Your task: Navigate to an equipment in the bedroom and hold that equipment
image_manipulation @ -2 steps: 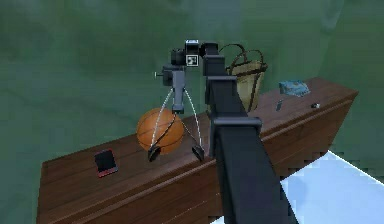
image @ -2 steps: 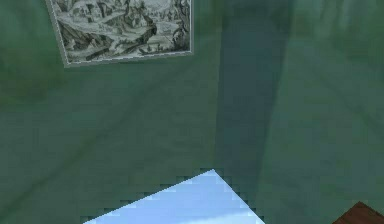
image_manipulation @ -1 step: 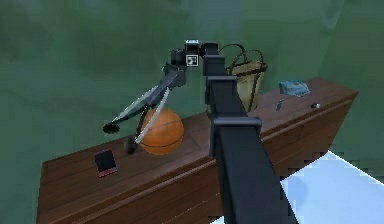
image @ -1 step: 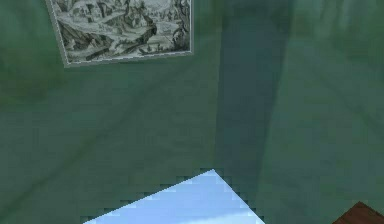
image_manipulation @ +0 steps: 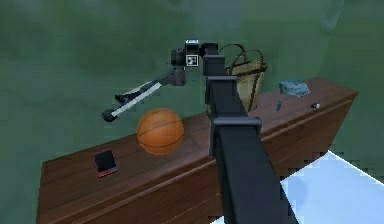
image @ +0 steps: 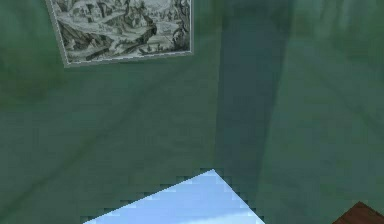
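1. The wooden counter [image_manipulation: 70, 185] runs along the green wall, with its front edge toward me. A pale blue surface [image_manipulation: 335, 190] crowds the floor by its right end
2. My arm [image_manipulation: 240, 150] reaches over the counter's middle. A tan basket-like thing [image_manipulation: 250, 75] stands just behind it, so I judge any swing that way risky
3. The basketball [image_manipulation: 160, 131], which I take for the equipment, rests on the counter just left of the arm, in from the edges
4. My pincer [image_manipulation: 113, 110] hangs above and left of the ball. I cannot tell its spread or whether it holds anything. It should approach centred and gently, since a ball rolls
5. A small red flat thing [image_manipulation: 105, 163] lies toward the left end and is best avoided
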Controlling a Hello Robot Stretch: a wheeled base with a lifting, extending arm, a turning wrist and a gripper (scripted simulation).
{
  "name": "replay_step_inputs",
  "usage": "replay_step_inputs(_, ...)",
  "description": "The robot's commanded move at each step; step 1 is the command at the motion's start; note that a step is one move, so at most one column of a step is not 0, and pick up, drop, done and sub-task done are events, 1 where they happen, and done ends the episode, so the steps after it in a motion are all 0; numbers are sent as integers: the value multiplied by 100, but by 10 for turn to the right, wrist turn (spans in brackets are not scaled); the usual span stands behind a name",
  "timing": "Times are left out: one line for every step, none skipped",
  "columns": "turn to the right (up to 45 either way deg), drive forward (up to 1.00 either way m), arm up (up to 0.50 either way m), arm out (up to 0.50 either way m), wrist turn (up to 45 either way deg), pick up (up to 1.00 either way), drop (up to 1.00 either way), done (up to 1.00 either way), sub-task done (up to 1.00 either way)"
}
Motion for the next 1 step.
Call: replay_step_inputs(0, 0, 0, 0, 450, 0, 0, 0, 0)
